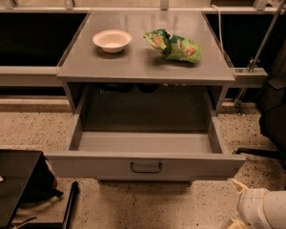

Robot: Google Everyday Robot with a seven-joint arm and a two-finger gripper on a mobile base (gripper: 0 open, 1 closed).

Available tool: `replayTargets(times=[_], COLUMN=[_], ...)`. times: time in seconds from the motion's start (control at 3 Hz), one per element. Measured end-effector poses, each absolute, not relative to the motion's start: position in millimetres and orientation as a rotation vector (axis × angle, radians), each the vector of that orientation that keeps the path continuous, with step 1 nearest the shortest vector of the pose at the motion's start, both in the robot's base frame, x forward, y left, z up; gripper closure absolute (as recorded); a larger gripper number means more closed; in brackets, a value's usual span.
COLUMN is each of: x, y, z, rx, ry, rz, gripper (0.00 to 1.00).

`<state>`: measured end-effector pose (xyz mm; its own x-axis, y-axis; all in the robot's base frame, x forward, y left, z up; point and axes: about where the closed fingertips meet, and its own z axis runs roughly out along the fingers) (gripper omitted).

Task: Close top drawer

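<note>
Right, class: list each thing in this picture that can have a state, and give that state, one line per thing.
top drawer: open, pulled well out, nothing visible inside
white bowl: upright on the cabinet top, looks empty
green chip bag: lying crumpled on the cabinet top
hand: low at the right, in front of the drawer front, not touching it

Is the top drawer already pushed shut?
No, the top drawer stands pulled far out below the tabletop, and the gripper is at the lower right corner, not touching it.
</note>
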<state>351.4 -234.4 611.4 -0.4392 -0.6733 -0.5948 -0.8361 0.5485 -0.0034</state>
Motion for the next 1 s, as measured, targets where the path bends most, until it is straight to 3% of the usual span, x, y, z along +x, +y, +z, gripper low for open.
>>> replayTargets(times=[1.0], x=[415.6], y=[-192.0], z=[585.7], rx=[-1.351], ry=[2.191], rz=[0.453], gripper=[0.00])
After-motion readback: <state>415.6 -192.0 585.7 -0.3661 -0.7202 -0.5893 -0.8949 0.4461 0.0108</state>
